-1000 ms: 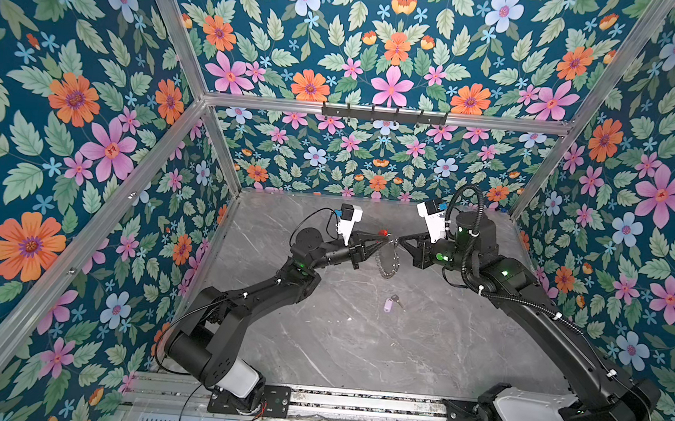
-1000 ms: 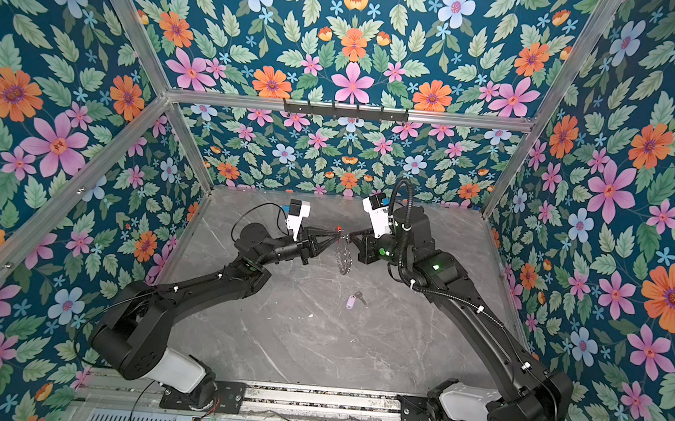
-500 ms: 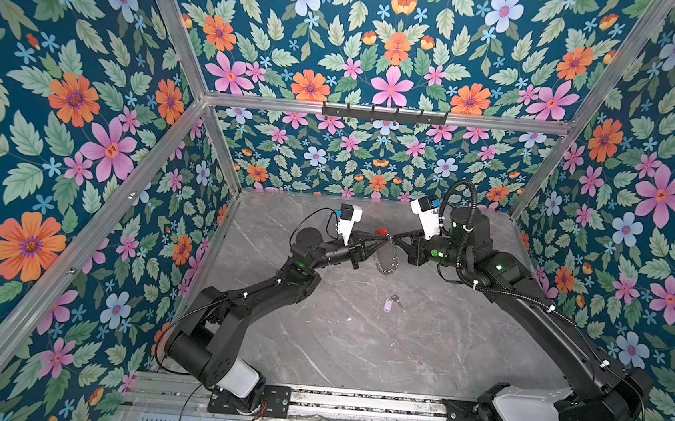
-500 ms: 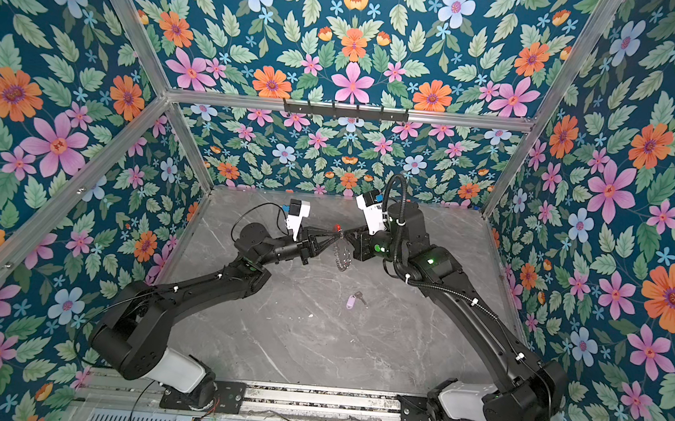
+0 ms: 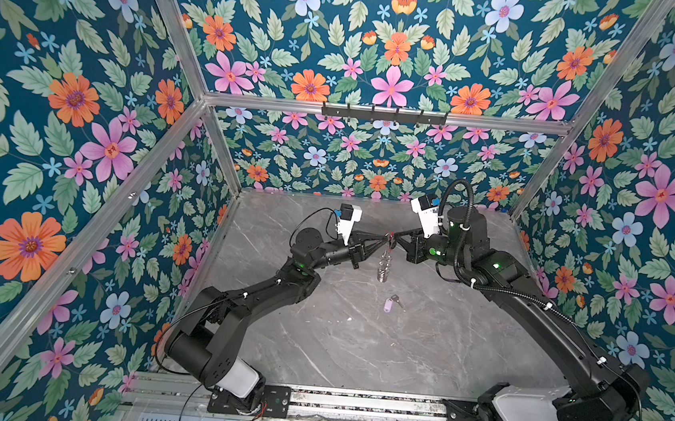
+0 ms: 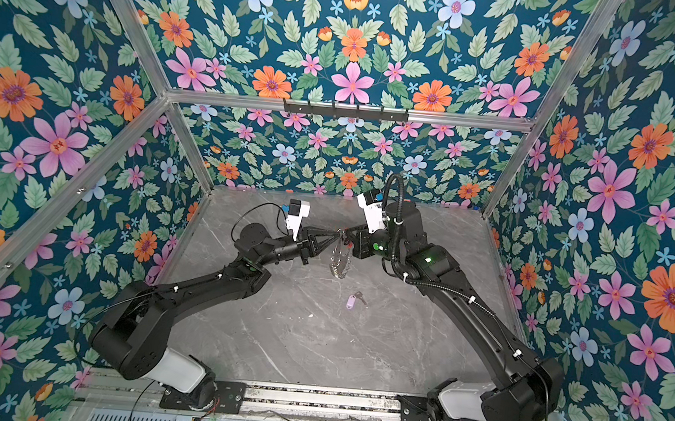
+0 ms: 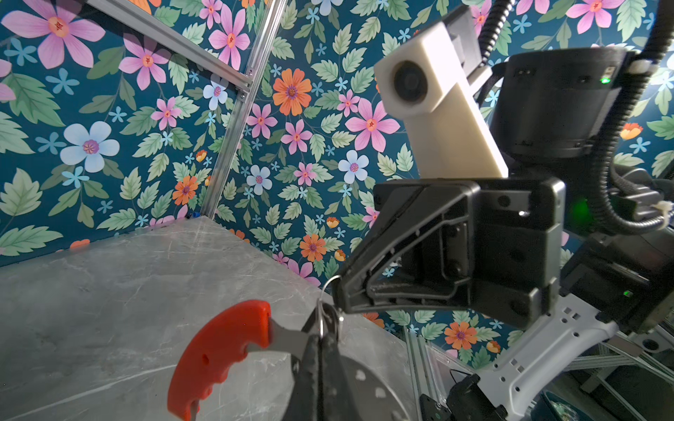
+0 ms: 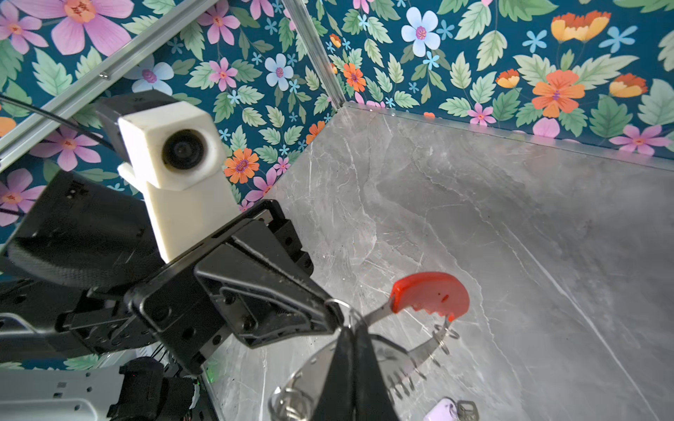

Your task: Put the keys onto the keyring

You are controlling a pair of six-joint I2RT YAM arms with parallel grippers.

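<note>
Keyring [image 5: 384,263] hangs clamped where both jaws meet.

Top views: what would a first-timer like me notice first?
Loud floral walls surround everything. At the back of the grey table, the left gripper and right gripper meet in mid-air, both pinching a dangling keyring. A lilac-tagged key lies on the table, nearer the arms' bases.

Red keyring [image 5: 384,265] aloft, lilac-tagged key [image 5: 388,305] below

The right jaws have moved left, up to the keyring [image 5: 384,265].
</note>
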